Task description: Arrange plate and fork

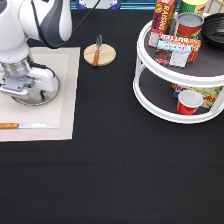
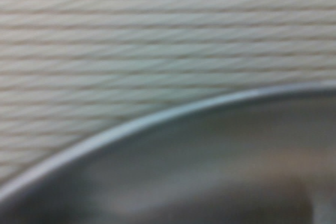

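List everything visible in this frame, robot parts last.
plate: 1, silver, on the placemat, under the claw
placemat: 1, beige, exterior view's left
knife: 1, wooden handle, placemat's bottom edge
fork: 1, brown handle, lying on the coaster
coaster: 1, wooden, right of the placemat
two-tier turntable: 1, white, exterior view's right, holding cans, boxes and a red cup
claw: 1, white and grey, down at the plate
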